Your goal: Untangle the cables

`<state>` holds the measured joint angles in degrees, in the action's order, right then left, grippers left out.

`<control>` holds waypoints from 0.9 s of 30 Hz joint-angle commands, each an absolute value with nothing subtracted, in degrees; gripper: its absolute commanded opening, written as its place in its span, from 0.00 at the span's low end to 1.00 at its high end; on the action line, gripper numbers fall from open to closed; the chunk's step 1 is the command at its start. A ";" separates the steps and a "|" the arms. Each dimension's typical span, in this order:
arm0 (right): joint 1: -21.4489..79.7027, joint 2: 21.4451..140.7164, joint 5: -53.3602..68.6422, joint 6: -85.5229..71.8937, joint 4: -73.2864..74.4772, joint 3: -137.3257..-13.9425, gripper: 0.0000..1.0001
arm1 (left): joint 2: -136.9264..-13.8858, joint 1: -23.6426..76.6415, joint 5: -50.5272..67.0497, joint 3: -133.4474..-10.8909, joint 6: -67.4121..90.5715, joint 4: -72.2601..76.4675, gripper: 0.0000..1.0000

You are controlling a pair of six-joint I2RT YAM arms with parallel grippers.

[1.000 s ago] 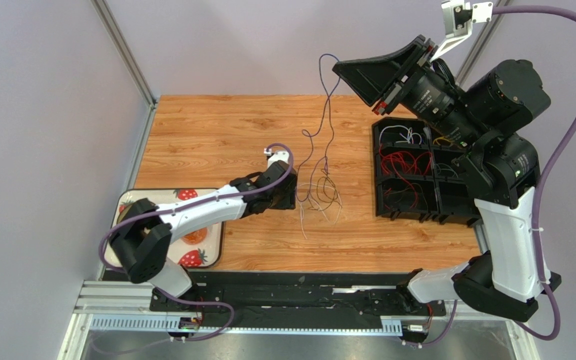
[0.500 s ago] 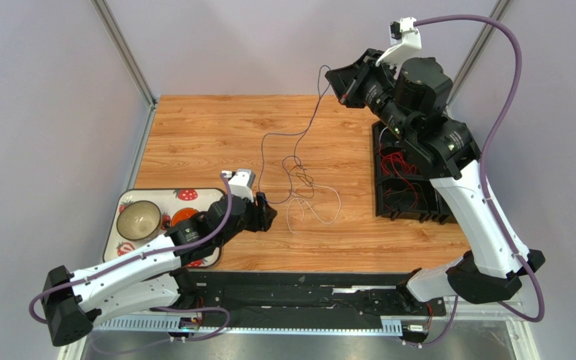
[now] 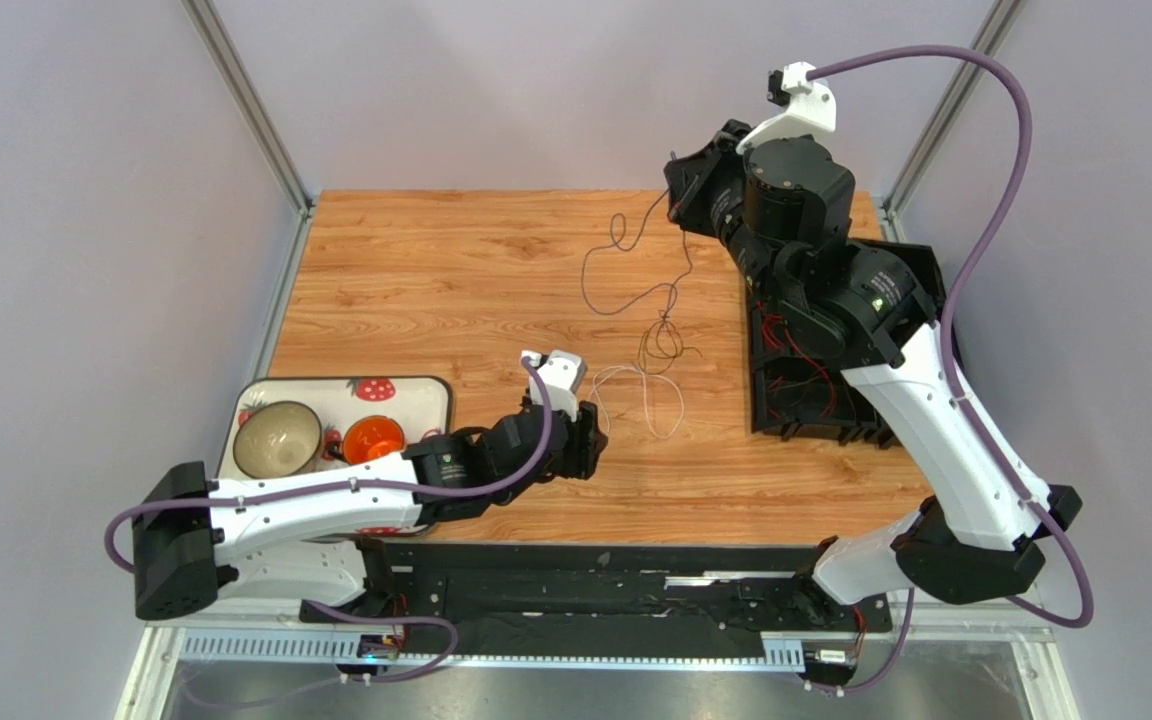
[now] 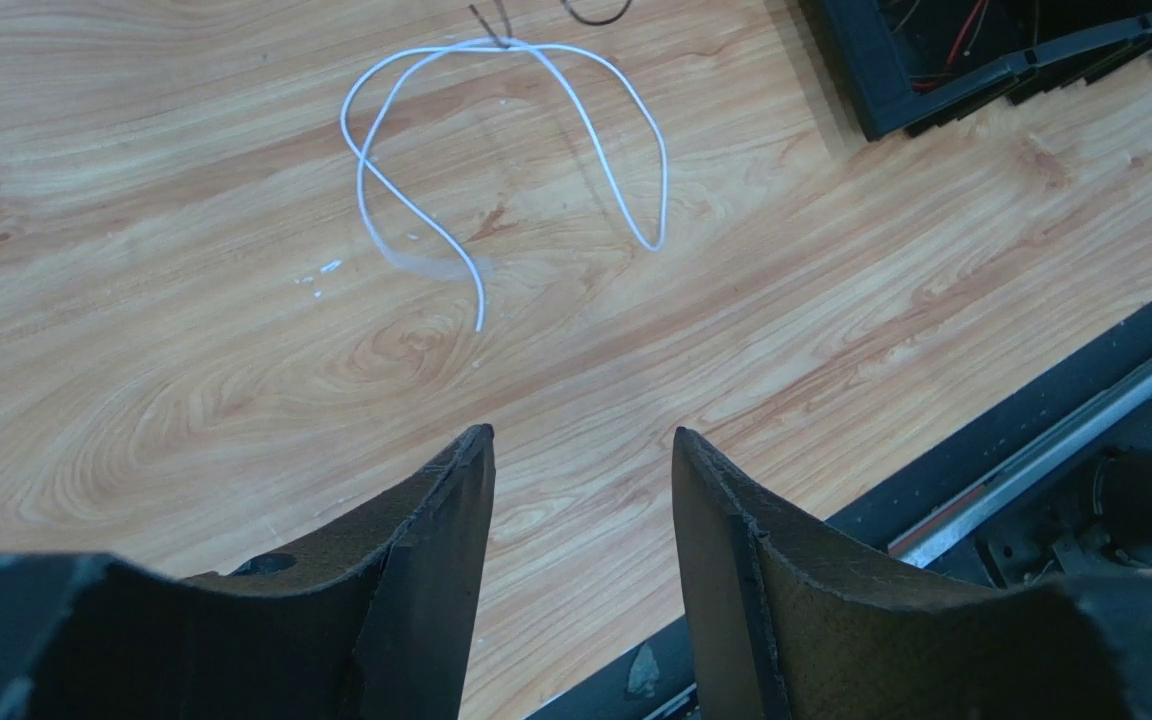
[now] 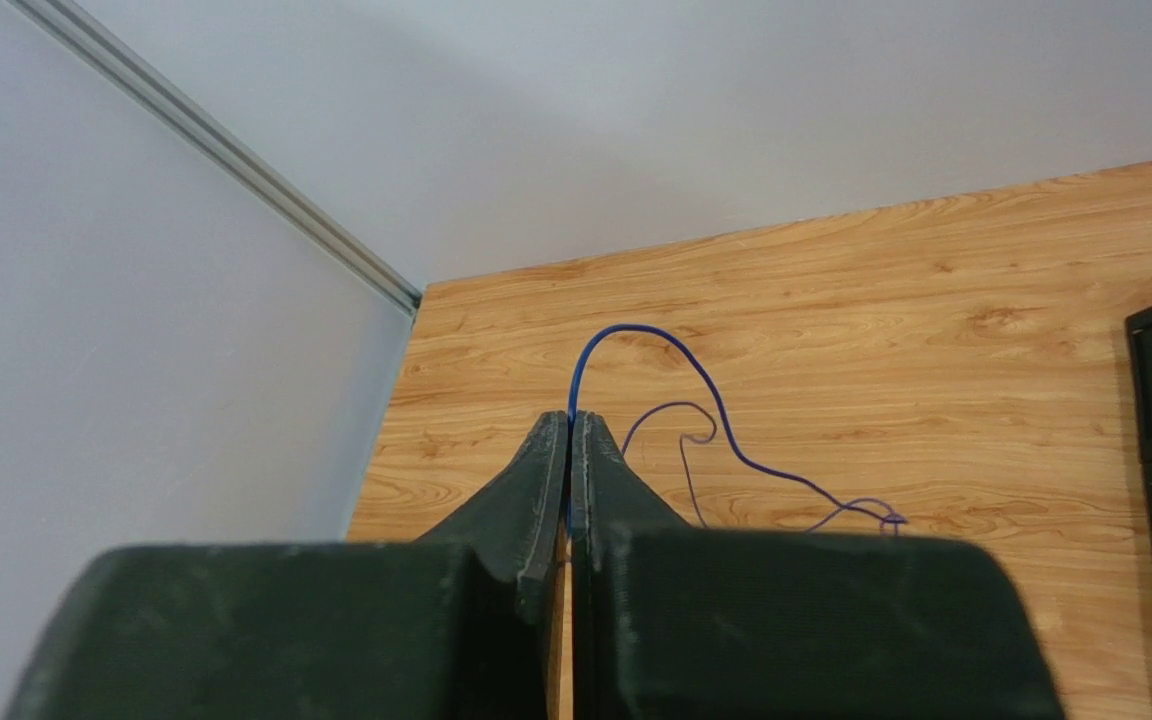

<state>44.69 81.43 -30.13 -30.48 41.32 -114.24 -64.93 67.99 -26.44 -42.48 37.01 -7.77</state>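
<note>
1. Over the back middle of the tabletop (image 3: 432, 285), the right fingers (image 5: 545, 480) are pressed together on one end of a blue wire (image 5: 630, 327). They hold it up off the wood, so the wire hangs down from them.
2. Its lower part runs into a small tangle (image 3: 665, 338) near the middle of the tabletop, just left of the black box (image 3: 808, 425). We cannot tell how many strands are caught up there.
3. A white wire (image 4: 567, 51) lies in loose loops on the wood, on the near side of the tangle. In the left wrist view its top meets a couple of dark strands, so we judge it not yet free.
4. The left fingers (image 4: 440, 525) stand apart with nothing between them, low over bare wood near the white wire and touching none of it.
5. The box has red wires (image 3: 800, 375) and some pale ones in its compartments. We take these as already sorted, though we cannot be sure.
6. We judge the task partly done. What is left is to draw the blue wire clear of the tangle, then free the white wire and any dark strands with it.
</note>
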 commanded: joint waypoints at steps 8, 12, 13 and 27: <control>49.04 80.33 -39.64 -29.53 43.32 -118.03 0.00 | -74.70 69.17 -29.44 -51.67 29.10 2.71 0.60; 50.27 80.07 -39.38 -29.09 43.33 -118.30 0.00 | -80.85 69.08 -34.71 -55.98 28.48 2.64 0.61; 50.36 79.89 -39.11 -28.83 43.24 -118.21 0.00 | -83.03 69.17 -36.72 -57.47 27.95 2.90 0.61; 51.42 75.41 -36.83 -28.56 42.71 -115.66 0.00 | -93.16 67.24 -43.59 -65.66 30.23 -4.22 0.59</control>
<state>50.98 78.00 -37.15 -29.19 43.94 -115.83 -92.49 68.20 -40.91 -64.03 28.40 -2.15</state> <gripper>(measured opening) 0.009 0.615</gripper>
